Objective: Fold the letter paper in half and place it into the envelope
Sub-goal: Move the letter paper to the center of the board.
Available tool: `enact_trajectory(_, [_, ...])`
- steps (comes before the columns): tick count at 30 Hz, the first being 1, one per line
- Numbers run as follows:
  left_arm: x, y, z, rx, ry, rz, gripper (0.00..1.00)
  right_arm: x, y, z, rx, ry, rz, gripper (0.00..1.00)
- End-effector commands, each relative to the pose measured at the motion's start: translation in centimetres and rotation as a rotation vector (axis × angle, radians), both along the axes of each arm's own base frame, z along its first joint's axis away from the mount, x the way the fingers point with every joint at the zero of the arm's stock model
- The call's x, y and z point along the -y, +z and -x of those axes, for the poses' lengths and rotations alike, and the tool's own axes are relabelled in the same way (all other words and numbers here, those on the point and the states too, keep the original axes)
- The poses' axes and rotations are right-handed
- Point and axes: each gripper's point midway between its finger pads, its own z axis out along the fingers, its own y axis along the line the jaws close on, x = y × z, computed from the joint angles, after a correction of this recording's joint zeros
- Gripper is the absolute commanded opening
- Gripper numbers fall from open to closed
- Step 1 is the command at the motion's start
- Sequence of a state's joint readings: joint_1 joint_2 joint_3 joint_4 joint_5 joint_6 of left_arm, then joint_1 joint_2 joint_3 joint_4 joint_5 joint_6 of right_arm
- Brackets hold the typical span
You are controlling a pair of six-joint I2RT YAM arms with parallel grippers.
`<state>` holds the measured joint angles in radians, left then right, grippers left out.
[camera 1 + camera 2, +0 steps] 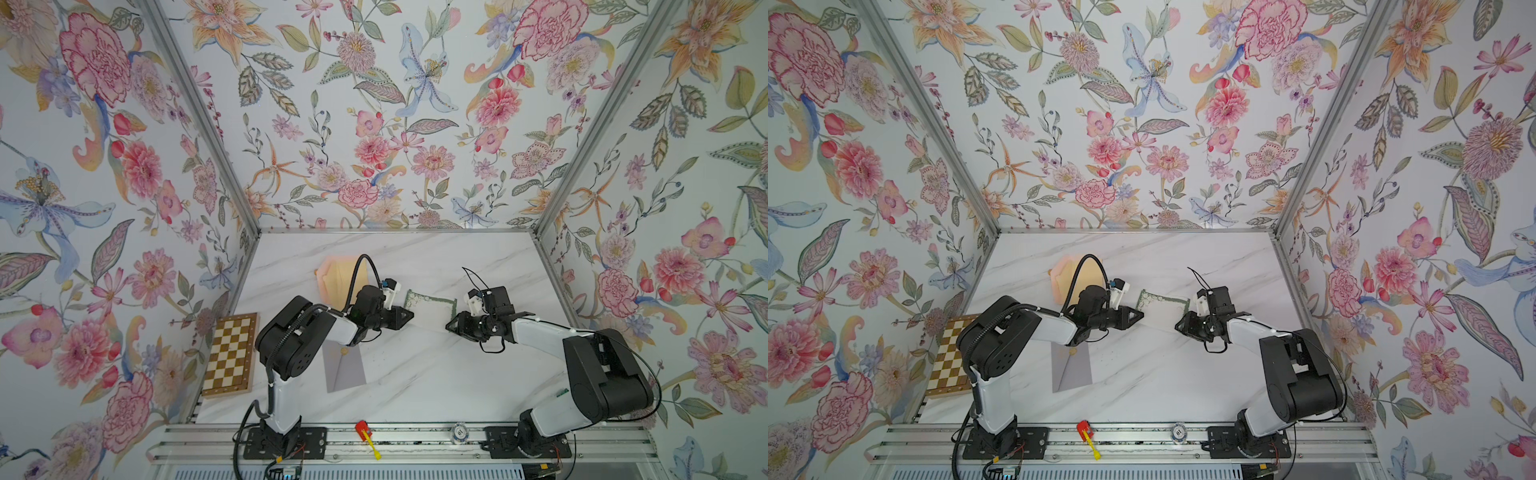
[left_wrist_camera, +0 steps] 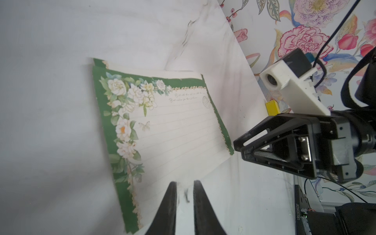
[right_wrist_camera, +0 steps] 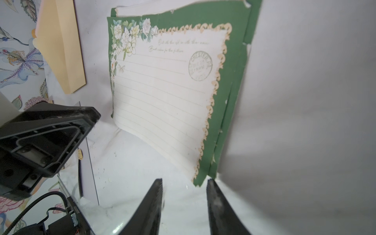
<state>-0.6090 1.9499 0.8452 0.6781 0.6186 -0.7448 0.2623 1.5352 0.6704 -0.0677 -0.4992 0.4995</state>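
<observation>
In both top views the letter paper (image 1: 430, 307) (image 1: 1163, 307) lies between the left gripper (image 1: 409, 312) (image 1: 1140, 314) and the right gripper (image 1: 451, 326) (image 1: 1179, 326), with each tip just beside one of its edges. The grey envelope (image 1: 345, 368) sits back under the left forearm

In the left wrist view the left gripper (image 2: 184, 183) shows a narrow gap and holds nothing, with the letter paper (image 2: 162, 130) just ahead

In the right wrist view the right gripper (image 3: 184, 181) is partly spread and empty, beside a corner of the letter paper (image 3: 168, 91)

The sheet looks doubled over with its layers offset, so the fold seems made. I judge the next move is to pinch both layers together and carry them to the envelope

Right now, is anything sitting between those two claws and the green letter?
Nothing visible. The letter lies on the table between the left gripper and right gripper, both open, close to its edges.
</observation>
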Motion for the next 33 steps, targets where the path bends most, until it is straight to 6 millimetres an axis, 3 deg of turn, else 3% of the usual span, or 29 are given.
enact_trajectory(1, [1.2,1.4,-0.9,0.052,-0.023,0.026,0.19,-0.5,0.0,0.3,0.001,0.006,-0.026,0.39])
enact_trajectory(13, [1.4,-2.0,-1.0,-0.008,-0.02,0.007,0.19,-0.4,-0.9,0.7,-0.02,0.002,-0.027,0.39])
enact_trajectory(33, [1.1,-3.8,-0.4,-0.047,-0.028,-0.037,0.18,-0.4,-1.4,0.2,-0.017,-0.019,-0.088,0.38])
